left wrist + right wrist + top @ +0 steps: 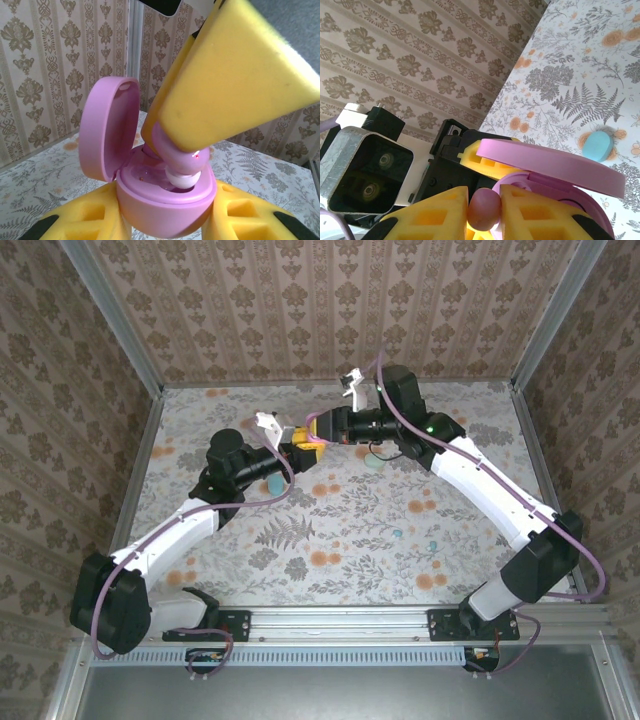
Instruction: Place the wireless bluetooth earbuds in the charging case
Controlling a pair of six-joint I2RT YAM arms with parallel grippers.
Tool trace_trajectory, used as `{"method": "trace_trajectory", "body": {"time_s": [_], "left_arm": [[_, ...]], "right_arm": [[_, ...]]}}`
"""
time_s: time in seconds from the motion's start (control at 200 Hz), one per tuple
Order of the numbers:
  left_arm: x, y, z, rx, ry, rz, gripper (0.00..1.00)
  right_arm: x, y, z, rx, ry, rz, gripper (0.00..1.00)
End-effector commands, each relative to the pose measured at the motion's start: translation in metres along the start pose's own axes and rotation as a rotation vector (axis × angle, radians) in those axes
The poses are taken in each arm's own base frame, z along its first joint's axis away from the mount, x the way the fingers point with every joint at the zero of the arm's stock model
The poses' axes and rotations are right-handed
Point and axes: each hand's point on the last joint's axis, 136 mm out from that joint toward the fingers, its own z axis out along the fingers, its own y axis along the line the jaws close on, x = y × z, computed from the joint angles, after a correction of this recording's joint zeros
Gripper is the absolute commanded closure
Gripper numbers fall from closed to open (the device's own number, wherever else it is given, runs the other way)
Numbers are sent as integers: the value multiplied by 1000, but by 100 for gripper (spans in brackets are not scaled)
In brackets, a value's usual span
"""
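Left gripper [167, 222] clamped on pink case [165, 205], one yellow finger each side, case mouth up. Lid [107, 127] swung open at 9 o'clock, standing near upright.

Right gripper [484, 200] pinched shut on pink bud [177, 160], coming in from 1 o'clock in the left wrist view. The bud's long axis runs 11 to 5 o'clock, white tip low at 5, at the well's mouth. Whether it is seated cannot be told.

In the top view both grippers meet at 11 o'clock of the table [330, 580] centre, near the back wall [330, 310]. Blue case [272, 483] at 9, just beside the left arm. Mint case [375, 462] at 1. Two loose buds [397, 534] at 4 to 5. Open cloth toward 6
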Motion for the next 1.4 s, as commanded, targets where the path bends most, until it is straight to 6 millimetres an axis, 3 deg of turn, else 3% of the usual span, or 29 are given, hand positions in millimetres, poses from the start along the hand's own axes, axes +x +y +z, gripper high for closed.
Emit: {"method": "trace_trajectory", "body": {"time_s": [0.0,0.4,1.395], "left_arm": [[-26,-6,0,16,-69,54,73],[-26,-6,0,17,-68,55,72],[-23,-6,-2,12,-60,57,73]], "right_arm": [[7,-7,7,42,36,2,74],[3,-17,6,100,10,7,71],[-15,0,-6,69,-82,-23,66]]}}
